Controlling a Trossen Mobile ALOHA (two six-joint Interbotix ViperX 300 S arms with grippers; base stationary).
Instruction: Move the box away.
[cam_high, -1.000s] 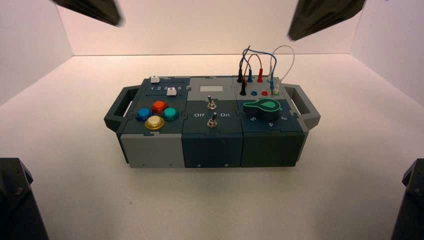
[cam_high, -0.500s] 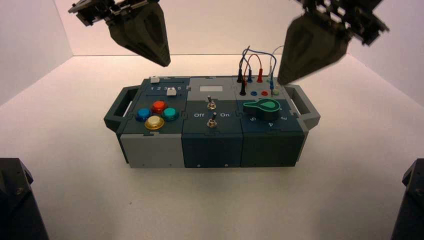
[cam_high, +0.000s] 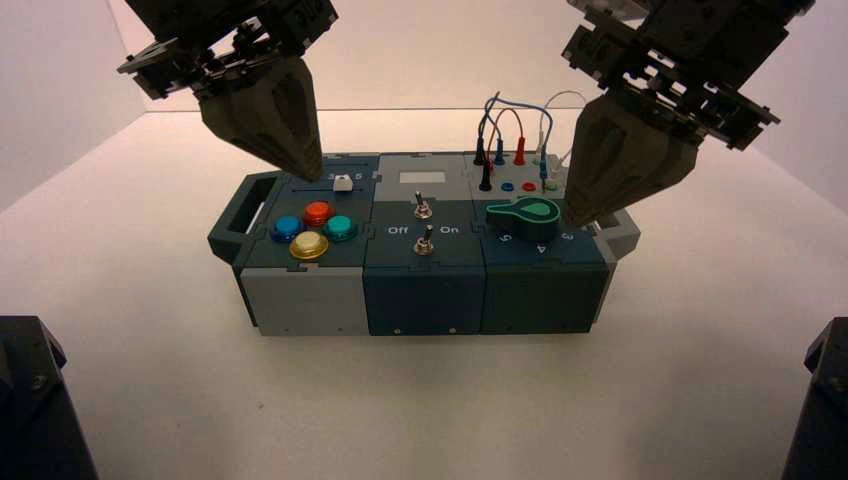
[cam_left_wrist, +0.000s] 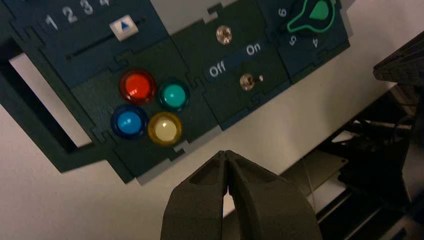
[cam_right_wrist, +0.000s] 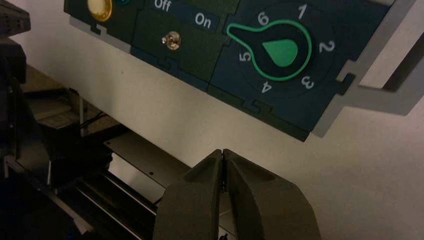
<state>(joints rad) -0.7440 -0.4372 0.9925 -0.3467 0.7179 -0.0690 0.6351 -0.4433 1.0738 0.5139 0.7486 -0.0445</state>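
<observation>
Both matte wedge-shaped claws, left gripper (cam_high: 300, 168) and right gripper (cam_high: 578, 215), are hovering pressed together over the blocky panelled box (cam_high: 423, 290).

Warm, even overhead light; soft shadow at the box's (cam_high: 425, 245) six o'clock side; slight glare on buttons (cam_left_wrist: 150, 107).

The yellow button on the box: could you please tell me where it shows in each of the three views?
High view: yellow button, front of the four-button cluster.
Left wrist view, beside the blue button.
Right wrist view, cut off at the edge.
Shared landmark: the Off/On switch.
</observation>
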